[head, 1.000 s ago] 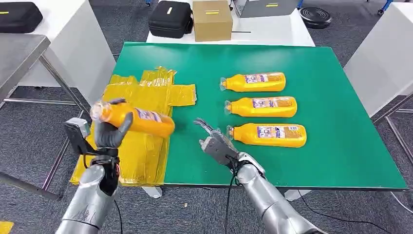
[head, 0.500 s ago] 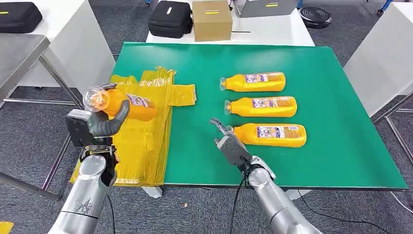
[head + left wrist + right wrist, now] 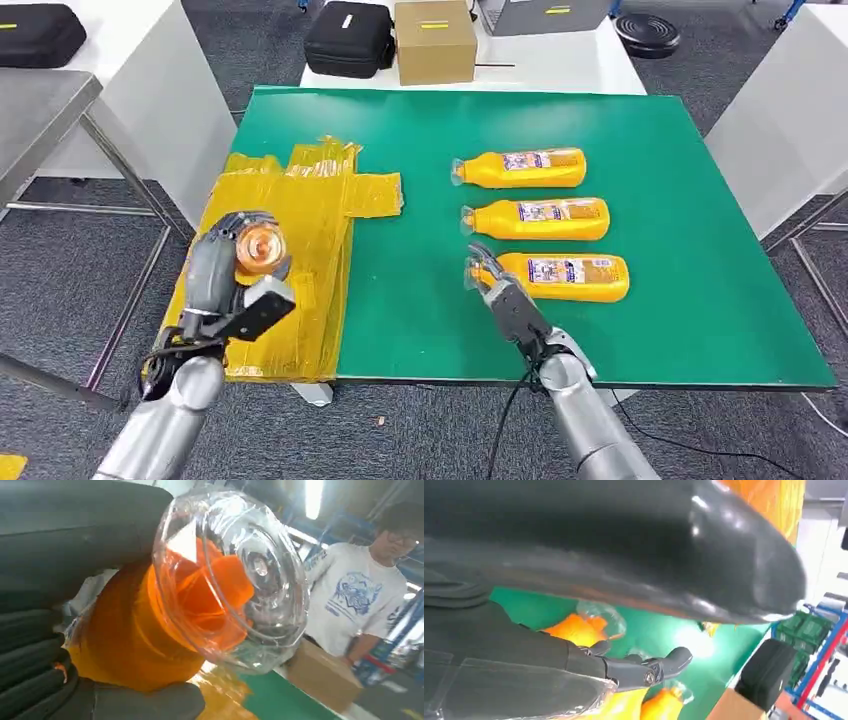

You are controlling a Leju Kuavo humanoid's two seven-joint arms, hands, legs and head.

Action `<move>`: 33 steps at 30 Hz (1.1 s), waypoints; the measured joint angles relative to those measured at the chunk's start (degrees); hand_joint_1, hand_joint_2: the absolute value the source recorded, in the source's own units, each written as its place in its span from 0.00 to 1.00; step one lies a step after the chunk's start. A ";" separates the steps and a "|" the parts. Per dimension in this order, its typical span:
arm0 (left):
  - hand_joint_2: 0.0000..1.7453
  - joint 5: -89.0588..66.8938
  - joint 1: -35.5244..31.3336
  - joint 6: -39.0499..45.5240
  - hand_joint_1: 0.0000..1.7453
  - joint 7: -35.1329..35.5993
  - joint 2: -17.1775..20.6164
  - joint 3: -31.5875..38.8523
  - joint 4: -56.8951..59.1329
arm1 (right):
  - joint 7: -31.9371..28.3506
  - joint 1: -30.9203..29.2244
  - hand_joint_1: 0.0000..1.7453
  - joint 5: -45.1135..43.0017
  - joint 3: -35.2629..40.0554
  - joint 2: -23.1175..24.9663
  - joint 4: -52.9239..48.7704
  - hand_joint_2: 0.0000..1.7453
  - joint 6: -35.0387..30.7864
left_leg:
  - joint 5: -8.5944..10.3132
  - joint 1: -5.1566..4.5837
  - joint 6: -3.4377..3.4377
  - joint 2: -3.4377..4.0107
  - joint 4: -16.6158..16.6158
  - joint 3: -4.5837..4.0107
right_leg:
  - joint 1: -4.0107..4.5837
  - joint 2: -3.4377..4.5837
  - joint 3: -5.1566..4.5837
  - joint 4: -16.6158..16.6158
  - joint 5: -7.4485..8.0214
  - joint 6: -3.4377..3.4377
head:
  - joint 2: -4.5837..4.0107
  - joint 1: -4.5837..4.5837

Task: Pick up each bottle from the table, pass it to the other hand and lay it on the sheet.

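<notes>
My left hand (image 3: pixel 210 278) grips an orange bottle (image 3: pixel 259 247) above the near left part of the yellow sheet (image 3: pixel 310 200), its clear cap (image 3: pixel 235 580) turned toward the head camera. Dark fingers (image 3: pixel 30 645) wrap the bottle's orange body (image 3: pixel 130 645). Three more orange bottles lie on their sides in a column on the green table (image 3: pixel 420 140): far (image 3: pixel 522 168), middle (image 3: pixel 540 218), near (image 3: pixel 565 277). My right hand (image 3: pixel 497 292) is open, its fingers (image 3: pixel 649 667) spread right at the near bottle's cap end (image 3: pixel 584 627); whether they touch it I cannot tell.
A black case (image 3: pixel 348 38) and a cardboard box (image 3: pixel 435 40) stand on a white table behind. A grey metal table (image 3: pixel 40 110) is at the left. A person in a white T-shirt (image 3: pixel 360 595) stands beyond the table.
My left hand has turned the bottle cap-first toward the camera and lowered it over the sheet. My right hand has moved right, up to the near bottle's cap.
</notes>
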 measured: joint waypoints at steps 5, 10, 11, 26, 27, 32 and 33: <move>1.00 -11.45 3.64 3.10 1.00 5.02 1.38 0.00 -5.02 | 0.04 0.55 0.00 0.24 -1.29 -0.26 -1.53 0.00 0.37 | 0.00 0.00 0.00 0.04 -0.01 0.00 | 0.00 0.01 0.00 0.00 0.01 -0.01 | 0.00 -0.02; 1.00 -18.52 7.05 4.20 1.00 8.44 1.92 -0.22 -9.69 | 0.31 0.54 0.00 0.26 -2.36 -0.33 -2.45 0.00 0.81 | 0.01 0.00 0.00 -0.04 -0.01 0.00 | 0.00 -0.02 0.01 0.00 0.01 -0.01 | 0.00 0.00; 1.00 -18.80 7.30 4.18 1.00 8.57 2.07 -0.30 -10.16 | 0.31 0.54 0.00 0.26 -2.40 -0.33 -2.54 0.00 0.83 | 0.00 0.00 0.00 -0.03 -0.01 0.00 | 0.00 -0.02 0.01 0.00 0.01 -0.01 | 0.00 -0.02; 1.00 -39.85 10.92 -8.84 1.00 19.96 5.58 -7.03 -13.65 | 0.15 1.78 0.00 0.74 -3.67 -0.33 -4.90 0.00 2.97 | 0.00 0.00 0.00 -0.02 -0.01 0.00 | -0.01 -0.01 0.00 -0.01 0.00 -0.01 | 0.00 -0.02; 1.00 -39.54 10.72 -10.72 1.00 19.23 5.86 -7.74 -13.27 | 0.07 1.77 0.00 0.68 -3.67 -0.33 -4.90 0.00 3.06 | 0.00 0.00 0.00 -0.02 -0.01 0.00 | -0.01 -0.01 0.01 -0.01 0.00 -0.01 | 0.00 0.00; 1.00 -38.26 9.85 -13.92 1.00 16.96 6.78 -9.90 -9.21 | -0.02 1.52 0.00 0.57 -3.67 -0.31 -4.85 0.00 3.08 | 0.00 0.00 0.00 0.01 -0.01 0.01 | 0.00 0.00 0.00 -0.01 0.02 -0.02 | 0.00 0.00; 1.00 -38.21 9.74 -13.97 1.00 16.90 6.89 -10.03 -8.71 | -0.02 1.52 0.00 0.57 -3.69 -0.31 -4.85 0.00 3.08 | 0.00 0.00 0.00 0.00 -0.01 0.01 | 0.00 0.00 0.00 -0.01 0.01 -0.02 | 0.00 -0.02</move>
